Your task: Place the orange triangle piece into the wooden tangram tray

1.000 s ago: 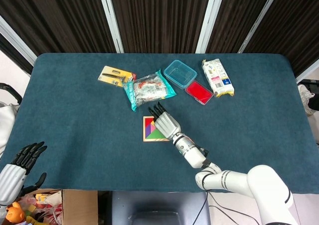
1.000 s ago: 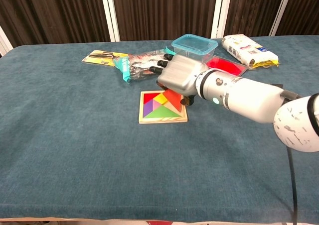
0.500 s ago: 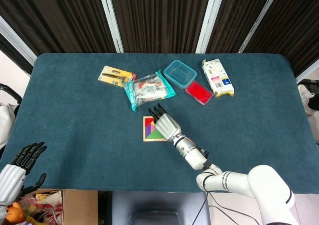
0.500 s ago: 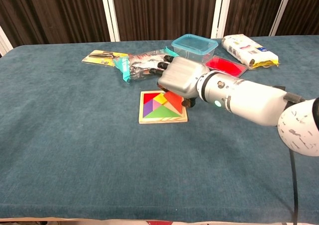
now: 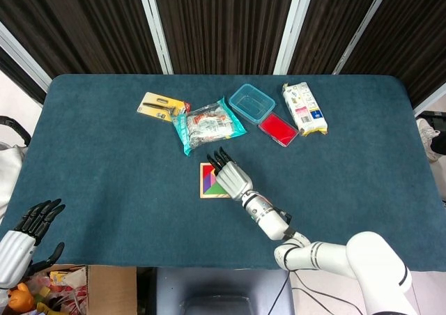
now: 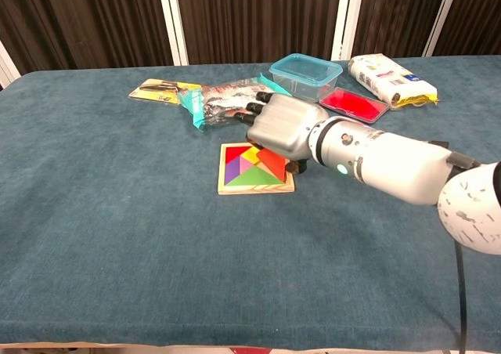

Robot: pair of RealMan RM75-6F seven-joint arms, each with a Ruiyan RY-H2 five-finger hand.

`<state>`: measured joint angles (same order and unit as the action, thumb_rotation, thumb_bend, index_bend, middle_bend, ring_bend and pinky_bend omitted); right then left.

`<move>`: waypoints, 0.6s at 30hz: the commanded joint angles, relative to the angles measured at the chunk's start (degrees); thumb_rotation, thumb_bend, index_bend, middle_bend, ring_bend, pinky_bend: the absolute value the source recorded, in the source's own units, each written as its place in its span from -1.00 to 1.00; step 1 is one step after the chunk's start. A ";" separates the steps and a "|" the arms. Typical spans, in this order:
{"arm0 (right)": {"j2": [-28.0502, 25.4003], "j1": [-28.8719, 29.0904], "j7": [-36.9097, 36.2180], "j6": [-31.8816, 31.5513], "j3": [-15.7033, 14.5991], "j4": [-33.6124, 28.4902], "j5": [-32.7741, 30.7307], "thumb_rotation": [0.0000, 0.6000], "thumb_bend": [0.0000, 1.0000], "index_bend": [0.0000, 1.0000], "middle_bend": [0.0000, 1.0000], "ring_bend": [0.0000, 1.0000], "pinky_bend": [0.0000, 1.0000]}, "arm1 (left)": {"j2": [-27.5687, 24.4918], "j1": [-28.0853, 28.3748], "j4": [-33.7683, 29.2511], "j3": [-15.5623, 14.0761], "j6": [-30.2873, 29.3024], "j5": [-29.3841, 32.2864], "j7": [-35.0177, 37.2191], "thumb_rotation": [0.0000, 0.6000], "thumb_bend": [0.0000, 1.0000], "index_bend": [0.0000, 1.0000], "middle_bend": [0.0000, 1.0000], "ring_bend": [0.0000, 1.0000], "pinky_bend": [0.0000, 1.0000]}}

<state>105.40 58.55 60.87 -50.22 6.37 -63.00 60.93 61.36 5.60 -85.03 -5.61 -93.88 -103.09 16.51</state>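
The wooden tangram tray (image 5: 206, 183) (image 6: 255, 189) lies mid-table with coloured pieces in it. My right hand (image 5: 233, 176) (image 6: 286, 127) hovers low over its right half, fingers stretched toward the far side, thumb by the tray's right edge. The orange triangle piece (image 6: 272, 164) shows under the palm, held between thumb and fingers, its lower edge down in the tray's right part. The head view hides it beneath the hand. My left hand (image 5: 19, 240) hangs off the table's near left corner, fingers spread, holding nothing.
Just beyond the tray lies a teal snack bag (image 5: 205, 125) (image 6: 223, 103). Further back are a yellow card pack (image 5: 162, 106), a blue lidded box (image 5: 251, 103) (image 6: 305, 73), a red lid (image 5: 278, 129) (image 6: 353, 103) and a white packet (image 5: 304, 108).
My right hand has barely moved over the tray, and the orange triangle now covers the bare wooden slot that showed earlier. The left hand has not moved.
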 commanded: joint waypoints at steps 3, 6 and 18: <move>0.08 0.06 0.53 0.05 0.01 0.10 -0.42 1.00 -0.13 0.01 -1.00 -1.00 -1.00 | 0.03 0.02 0.02 0.00 0.02 0.01 0.01 1.00 -0.09 -1.00 -0.95 -0.90 -0.77; 0.16 0.07 0.84 0.09 0.03 0.06 -0.77 1.00 -0.13 -0.04 -1.00 -1.00 -1.00 | 0.03 0.06 0.03 0.02 0.07 0.03 0.01 1.00 -0.09 -1.00 -0.95 -0.90 -0.77; -0.32 0.05 1.24 -0.01 -0.13 -0.67 -1.22 1.00 -0.13 -0.11 -1.00 -1.00 -1.00 | -0.02 0.17 -0.20 0.08 0.28 0.18 -0.11 1.00 -0.09 -1.00 -0.95 -0.90 -0.77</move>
<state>105.08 58.61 62.10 -50.23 6.24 -63.67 59.72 61.35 5.76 -85.20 -5.55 -93.58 -102.92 16.38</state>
